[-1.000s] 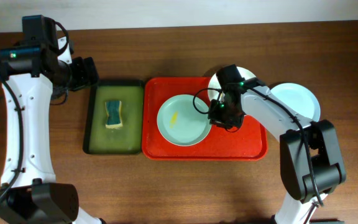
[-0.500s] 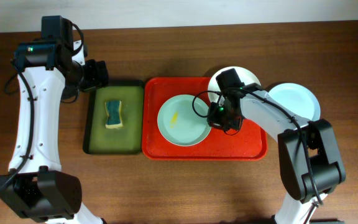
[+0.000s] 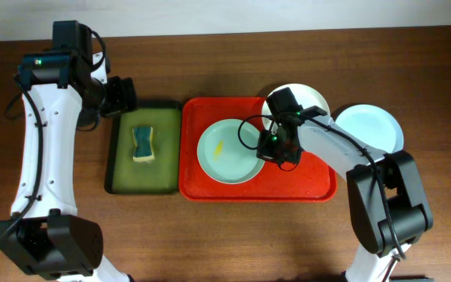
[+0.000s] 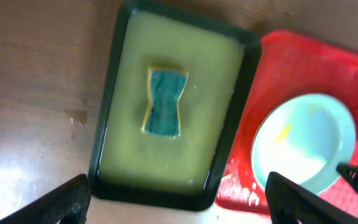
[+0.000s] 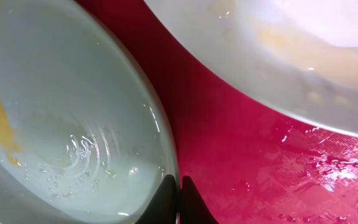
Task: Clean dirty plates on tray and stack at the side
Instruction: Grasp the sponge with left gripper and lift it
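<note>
Looking down from overhead, the mint plate point(image 3: 229, 151) sits in the left half of the red tray point(image 3: 304, 184), the white plate point(image 3: 310, 98) overlaps its far right corner, and the blue plate point(image 3: 374, 125) rests on the table beyond the tray's right edge. Left wrist view: left gripper point(image 4: 176, 196) gaping wide, holding nothing, above the green tray point(image 4: 107, 155) with the sponge point(image 4: 164, 101). Right wrist view: right gripper point(image 5: 179, 199) pinched tight on the mint plate's rim.

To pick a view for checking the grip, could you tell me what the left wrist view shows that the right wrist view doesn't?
Only the left wrist view shows the sponge in the dark green tray. Only the right wrist view shows up close the right gripper with its fingers shut on the mint plate's rim, plus the white plate. Both show the mint plate with its yellow smear on the red tray.
</note>
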Motion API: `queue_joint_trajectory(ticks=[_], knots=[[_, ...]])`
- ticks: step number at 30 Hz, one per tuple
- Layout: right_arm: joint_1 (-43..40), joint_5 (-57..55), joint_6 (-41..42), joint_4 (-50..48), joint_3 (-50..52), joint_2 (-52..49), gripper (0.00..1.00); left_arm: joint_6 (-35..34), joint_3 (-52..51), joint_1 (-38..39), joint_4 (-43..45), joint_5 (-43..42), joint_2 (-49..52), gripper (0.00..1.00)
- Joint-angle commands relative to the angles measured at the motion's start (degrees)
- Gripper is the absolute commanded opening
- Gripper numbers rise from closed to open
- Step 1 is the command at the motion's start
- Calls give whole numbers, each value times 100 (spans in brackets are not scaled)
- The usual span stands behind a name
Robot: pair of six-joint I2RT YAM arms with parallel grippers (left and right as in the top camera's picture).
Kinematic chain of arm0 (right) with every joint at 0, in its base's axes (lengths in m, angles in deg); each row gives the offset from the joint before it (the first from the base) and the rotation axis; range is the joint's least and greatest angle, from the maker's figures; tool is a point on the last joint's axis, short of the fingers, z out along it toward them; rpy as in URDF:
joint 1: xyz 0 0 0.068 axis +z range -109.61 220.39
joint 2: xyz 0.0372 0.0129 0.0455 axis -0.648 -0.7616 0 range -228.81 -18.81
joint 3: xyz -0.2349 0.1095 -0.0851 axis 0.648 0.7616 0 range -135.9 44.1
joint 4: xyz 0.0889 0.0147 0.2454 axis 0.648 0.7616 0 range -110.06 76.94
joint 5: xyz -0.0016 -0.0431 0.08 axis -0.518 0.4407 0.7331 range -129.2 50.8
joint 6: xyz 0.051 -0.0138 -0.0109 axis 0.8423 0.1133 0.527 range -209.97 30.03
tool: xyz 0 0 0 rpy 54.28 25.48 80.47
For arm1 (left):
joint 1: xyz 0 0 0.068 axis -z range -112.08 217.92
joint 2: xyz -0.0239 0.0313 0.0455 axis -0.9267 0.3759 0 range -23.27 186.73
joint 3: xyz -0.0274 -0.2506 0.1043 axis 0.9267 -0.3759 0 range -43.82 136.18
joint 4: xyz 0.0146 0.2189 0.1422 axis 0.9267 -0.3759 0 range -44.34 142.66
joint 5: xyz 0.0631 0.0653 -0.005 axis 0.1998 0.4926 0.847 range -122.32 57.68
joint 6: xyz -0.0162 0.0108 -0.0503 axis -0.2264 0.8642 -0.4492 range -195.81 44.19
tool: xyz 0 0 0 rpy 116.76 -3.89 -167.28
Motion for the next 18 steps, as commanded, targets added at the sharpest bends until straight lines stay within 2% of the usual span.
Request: queue_joint_trajectory(ticks=[1,4,6,8,12,14,16,17,18], knots=[[26,-109,24,-44,61,11,4,9,-184,157,-142,63,35,87],[31,-109,2,-142,61,11,4,9,-660,549,85,68,35,85],[31,-109,4,-238,61,11,4,9,-1113,767,348,68,37,76],[31,-107,-142,-369,61,11,4,9,-1517,914,658,74,39,74],[31,-109,-452,-374,61,11,4,9,-1611,940,734,411,39,68],[33,-109,-452,-354,61,11,4,7,-1611,1038,802,586,39,57],[31,-107,-450,-326,61,11,4,4,-1617,1187,859,708,44,32],[31,-107,-450,-291,61,11,4,4,-1637,1250,935,728,46,30],[33,-107,-450,-258,61,11,4,-160,-1703,1305,1045,977,46,49]])
